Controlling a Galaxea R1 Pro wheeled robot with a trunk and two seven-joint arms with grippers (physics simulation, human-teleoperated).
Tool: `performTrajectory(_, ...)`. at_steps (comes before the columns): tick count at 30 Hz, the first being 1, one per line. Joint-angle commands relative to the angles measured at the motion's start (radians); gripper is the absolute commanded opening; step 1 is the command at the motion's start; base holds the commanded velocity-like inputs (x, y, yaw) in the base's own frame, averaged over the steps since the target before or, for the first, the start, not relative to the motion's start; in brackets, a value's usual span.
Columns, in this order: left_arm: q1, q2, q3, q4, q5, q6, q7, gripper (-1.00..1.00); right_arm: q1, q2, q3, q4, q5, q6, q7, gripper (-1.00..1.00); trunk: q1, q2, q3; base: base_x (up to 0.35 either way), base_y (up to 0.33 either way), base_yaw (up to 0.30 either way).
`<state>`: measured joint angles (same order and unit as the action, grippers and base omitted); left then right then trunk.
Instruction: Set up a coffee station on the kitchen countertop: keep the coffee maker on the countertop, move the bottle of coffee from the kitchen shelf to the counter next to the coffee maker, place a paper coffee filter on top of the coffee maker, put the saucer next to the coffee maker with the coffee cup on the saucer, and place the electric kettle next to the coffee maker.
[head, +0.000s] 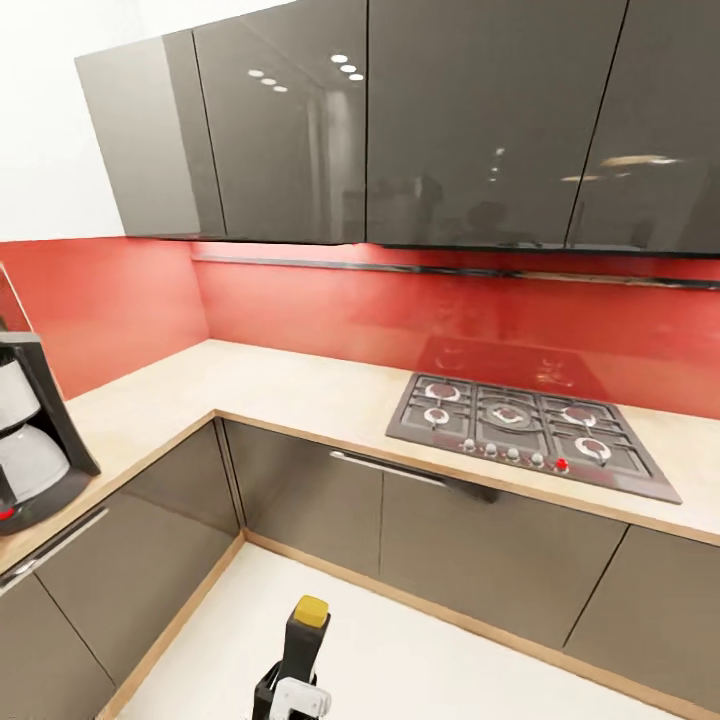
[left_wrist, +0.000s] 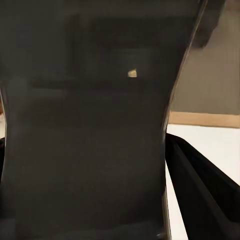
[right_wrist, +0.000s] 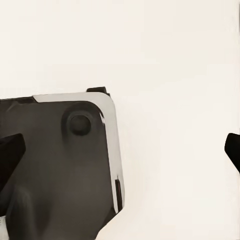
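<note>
The robot faces the inside corner of the L-shaped desk (head: 300, 385), which is pale wood-look over glossy dark grey cabinet fronts (head: 310, 500), with a red backsplash (head: 330, 310) and dark wall cabinets (head: 420, 120) above. The coffee maker (head: 30, 440) stands on the left run of the desk, cut by the picture's edge, with its silvery carafe low in front. That is where the task wants it, so it likely needs no handling. A gas hob (head: 525, 430) sits in the right run, so the bare stretch just beside the machine looks like the natural place for the other items.

The bottle (head: 303, 640) shows low in the head view, upright, dark-bodied, yellow cap on top, over the pale floor (head: 420, 660) and well short of the desk. It appears to be carried upright in the left pincer (head: 290, 690), whose white-and-black parts wrap its lower end. In the left wrist view a dark surface lies close against the lens with a black finger (left_wrist: 200, 190) alongside, which fits a pinch on the bottle.

The left arm is tucked low and near the trunk, likely a carrying pose rather than a reach. The right pincer (right_wrist: 120, 150) points down at the floor, its dark tips spread far apart with nothing between them, beside a dark, silver-edged part that is probably the robot's base (right_wrist: 65, 165).

By this judgement, the bottle is in transit, and the filter, saucer, cup and kettle are yet to come.
</note>
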<state>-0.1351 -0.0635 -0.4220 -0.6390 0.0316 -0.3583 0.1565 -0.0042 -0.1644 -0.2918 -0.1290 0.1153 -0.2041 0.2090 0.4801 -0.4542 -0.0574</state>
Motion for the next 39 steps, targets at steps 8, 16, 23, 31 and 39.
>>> performTrajectory(8, -0.001, 0.001, -0.009, 0.001, 0.002, -0.042, 0.014, -1.00, 0.000, 0.000, -0.009, 0.000, 0.010, -0.003, 0.004, 1.00, 0.001, -0.002, -0.002, 0.135, -0.287, 0.255)
performTrajectory(16, -0.001, 0.001, -0.009, 0.001, 0.002, -0.047, 0.014, -1.00, 0.000, 0.000, -0.009, 0.000, 0.010, -0.003, 0.004, 1.00, 0.001, -0.002, -0.002, 0.221, -0.257, 0.258)
performTrajectory(23, -0.001, 0.001, -0.008, 0.001, 0.002, -0.048, 0.014, -1.00, 0.000, 0.000, -0.008, 0.000, 0.012, -0.005, 0.004, 1.00, 0.001, -0.002, -0.002, 0.254, -0.225, 0.261)
performTrajectory(31, -0.001, 0.001, -0.007, 0.001, 0.002, -0.048, 0.015, -1.00, 0.000, 0.000, -0.007, 0.000, 0.012, -0.004, 0.004, 1.00, 0.001, -0.002, -0.002, 0.059, -0.041, 0.263)
performTrajectory(39, -0.001, 0.002, -0.005, 0.001, 0.022, -0.048, 0.015, -1.00, 0.000, 0.000, -0.007, 0.000, 0.012, -0.003, 0.004, 1.00, 0.001, -0.002, -0.002, 0.009, -0.003, 0.263)
